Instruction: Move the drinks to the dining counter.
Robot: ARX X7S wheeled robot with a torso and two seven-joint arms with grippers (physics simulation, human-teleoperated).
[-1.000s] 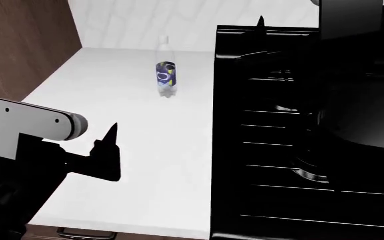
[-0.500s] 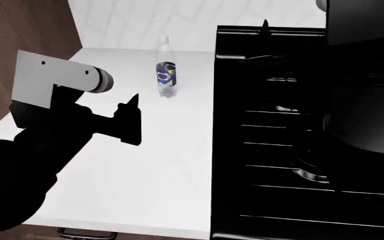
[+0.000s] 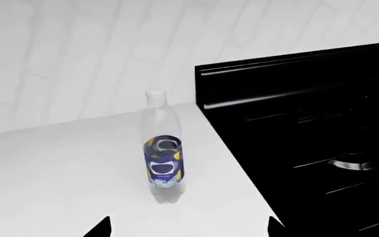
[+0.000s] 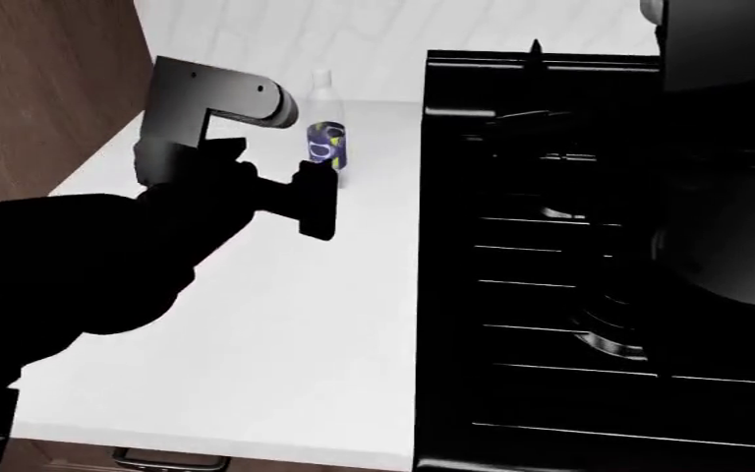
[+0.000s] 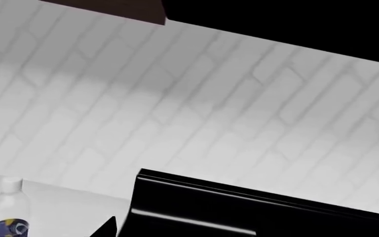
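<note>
Although the blue-and-yellow-labelled bottle (image 4: pixel 325 128) was the only drink seen in any view, it had not yet been picked up: it stood upright at the far end of the white tabletop (image 4: pixel 286 334), near the tiled wall and just left of the black stove (image 4: pixel 601 265). The dining counter was not shown, so the task was judged to be at an early stage, with the grasp, the carry and the placing all left to do; the other two drinks could not be accounted for. The left end effector (image 4: pixel 315 197) was held open, its two dark fingertips (image 3: pixel 100 228) spread apart and the bottle (image 3: pixel 162 148) framed between and beyond them, untouched. Compared with the earlier frames, the left arm had been raised and carried from the near left toward the far end, so that it now lay just near of the bottle. The right end effector's state could not be told.
</note>
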